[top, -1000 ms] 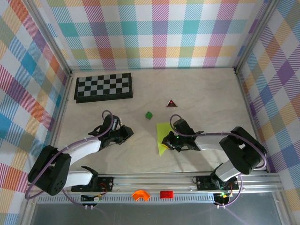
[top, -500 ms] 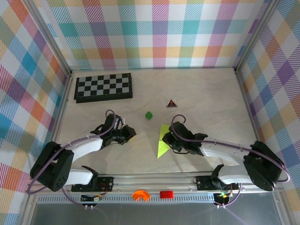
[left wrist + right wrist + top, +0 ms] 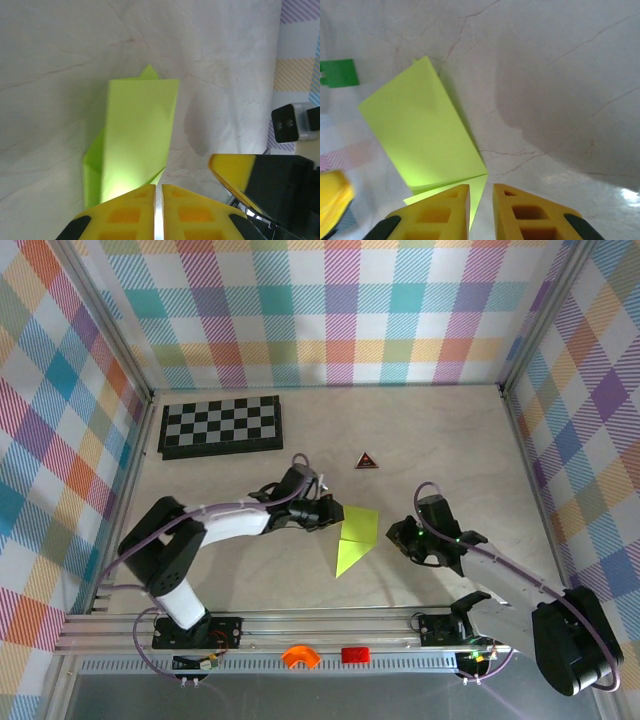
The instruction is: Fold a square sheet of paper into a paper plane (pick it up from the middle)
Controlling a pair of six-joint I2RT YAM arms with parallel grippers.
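The paper plane [image 3: 355, 538] lies right of centre on the table [image 3: 250, 580], one flap now spread rightward. The left gripper [image 3: 334, 513], arm stretched low across, has reached its upper-left corner and hovers above it. The right gripper [image 3: 398, 535] has backed off just beside it, fingers narrowly parted.

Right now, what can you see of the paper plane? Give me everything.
The paper plane is lime yellow-green paper, half folded: a broad rectangular flap over a lower layer tapering to a point toward the near edge. It lies on the pale table, with crisp creases. The left tool, shut, hovers at its far-left edge, not pinching the paper. The right tool stands off its right side, apart.
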